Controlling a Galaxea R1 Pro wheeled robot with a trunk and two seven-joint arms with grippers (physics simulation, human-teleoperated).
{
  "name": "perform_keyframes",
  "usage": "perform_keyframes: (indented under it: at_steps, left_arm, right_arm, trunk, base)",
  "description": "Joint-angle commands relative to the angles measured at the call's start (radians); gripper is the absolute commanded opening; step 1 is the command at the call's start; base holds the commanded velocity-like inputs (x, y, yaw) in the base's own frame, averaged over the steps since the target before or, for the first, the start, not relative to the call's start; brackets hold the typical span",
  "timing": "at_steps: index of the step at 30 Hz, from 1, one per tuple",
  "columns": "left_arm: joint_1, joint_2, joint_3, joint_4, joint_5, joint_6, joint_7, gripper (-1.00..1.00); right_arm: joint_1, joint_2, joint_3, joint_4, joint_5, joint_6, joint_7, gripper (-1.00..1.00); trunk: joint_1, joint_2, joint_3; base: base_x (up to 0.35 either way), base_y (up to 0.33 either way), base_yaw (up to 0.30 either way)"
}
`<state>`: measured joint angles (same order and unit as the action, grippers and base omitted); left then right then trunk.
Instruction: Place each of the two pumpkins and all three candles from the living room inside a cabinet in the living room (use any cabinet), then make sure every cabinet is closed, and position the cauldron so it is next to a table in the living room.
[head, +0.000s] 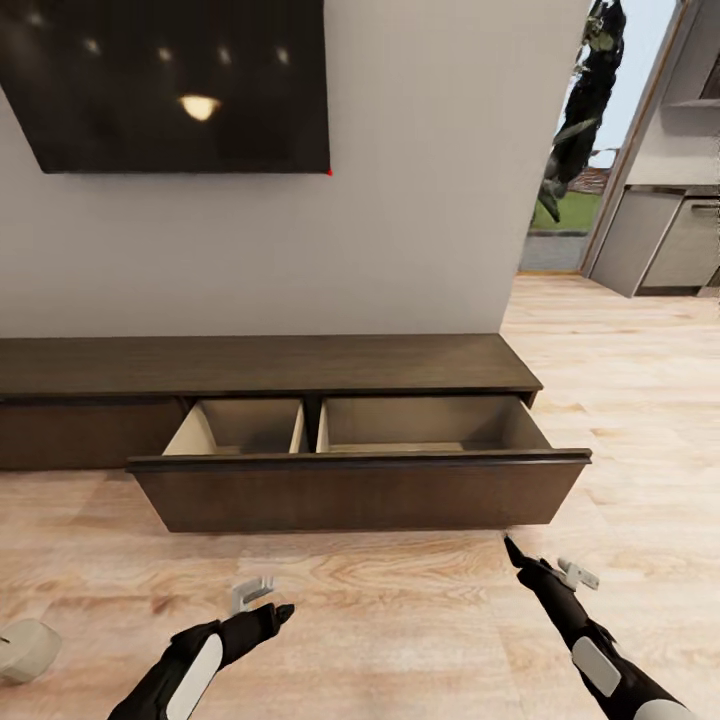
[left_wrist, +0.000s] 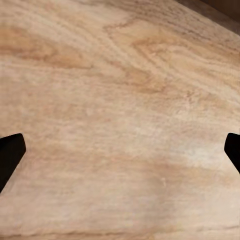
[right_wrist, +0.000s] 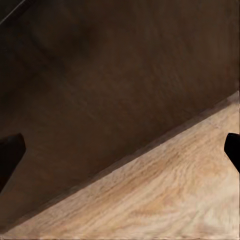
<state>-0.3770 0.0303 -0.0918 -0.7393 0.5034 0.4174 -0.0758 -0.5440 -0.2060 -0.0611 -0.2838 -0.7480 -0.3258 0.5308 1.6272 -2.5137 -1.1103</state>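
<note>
Head view: the cabinet (head: 270, 365) stands against the white wall below a dark screen (head: 170, 80), its wide drawer (head: 360, 485) pulled out, both pale compartments bare. In front of the drawer, the left gripper (head: 275, 612) and right gripper (head: 512, 548) hang over the wooden floor (head: 400, 620). Left wrist view: fingertips (left_wrist: 10, 155) spread wide over floor, holding nothing. Right wrist view: fingertips (right_wrist: 10, 150) likewise parted, empty, facing the drawer front.
</note>
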Motion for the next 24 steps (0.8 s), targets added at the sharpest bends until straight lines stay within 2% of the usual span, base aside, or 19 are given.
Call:
perform_keyframes:
  at_steps: [1, 2, 4, 7, 8, 9, 11, 13, 18, 24]
  left_arm:
    - [0.0, 0.001, -0.003, 0.01, -0.001, -0.012, 0.0, 1.0]
    - [0.0, 0.002, -0.003, 0.032, -0.008, -0.041, 0.0, 1.0]
    - [0.0, 0.002, -0.003, 0.094, -0.016, -0.121, 0.001, 1.0]
    - [0.0, 0.003, -0.003, 0.155, -0.02, -0.211, 0.001, 1.0]
    - [0.0, 0.005, -0.003, 0.163, -0.02, -0.231, 0.001, 1.0]
    - [0.0, 0.008, -0.002, 0.179, -0.019, -0.291, 0.001, 1.0]
    - [0.0, 0.019, -0.001, 0.215, -0.017, -0.358, 0.001, 1.0]
    - [0.0, 0.028, 0.0, 0.262, -0.018, -0.397, 0.001, 1.0]
    - [0.0, 0.034, 0.0, 0.295, -0.019, -0.427, 0.002, 1.0]
    - [0.0, 0.035, -0.002, 0.301, -0.021, -0.433, 0.001, 1.0]
  right_arm:
    - [0.0, -0.001, -0.005, 0.006, 0.009, 0.001, 0.0, 1.0]
    - [0.003, -0.004, -0.004, 0.011, 0.039, 0.0, -0.02, 1.0]
    - [0.021, -0.007, -0.004, 0.017, 0.13, -0.001, -0.079, 1.0]
    - [0.046, -0.008, -0.005, 0.02, 0.2, -0.002, -0.13, 1.0]
    - [0.052, -0.008, -0.005, 0.02, 0.207, -0.002, -0.135, 1.0]
    - [0.075, -0.007, -0.005, 0.02, 0.221, -0.008, -0.145, 1.0]
    - [0.102, -0.004, -0.006, 0.021, 0.228, -0.032, -0.151, 1.0]
    - [0.117, -0.001, -0.005, 0.03, 0.236, -0.06, -0.151, 1.0]
    - [0.13, 0.004, -0.005, 0.077, 0.241, -0.091, -0.126, 1.0]
    - [0.131, 0.005, -0.005, 0.078, 0.243, -0.104, -0.12, 1.0]
  trunk:
    - [-0.001, 0.0, 0.003]
    - [-0.001, 0.0, 0.007]
    - [-0.002, 0.001, 0.015]
    - [-0.003, 0.001, 0.026]
    - [-0.004, 0.002, 0.03]
    - [-0.004, 0.002, 0.034]
    - [-0.005, 0.002, 0.042]
    - [-0.006, 0.003, 0.05]
    - [-0.008, 0.004, 0.069]
    - [-0.011, 0.005, 0.092]
  base:
    - [0.0, 0.0, 0.0]
    - [0.0, 0.0, 0.0]
    - [0.0, 0.0, 0.0]
    - [0.0, 0.0, 0.0]
    - [0.0, 0.0, 0.0]
    - [0.0, 0.0, 0.0]
    - [0.0, 0.0, 0.0]
    - [0.0, 0.0, 0.0]
    - [0.0, 0.0, 0.0]
    - [0.0, 0.0, 0.0]
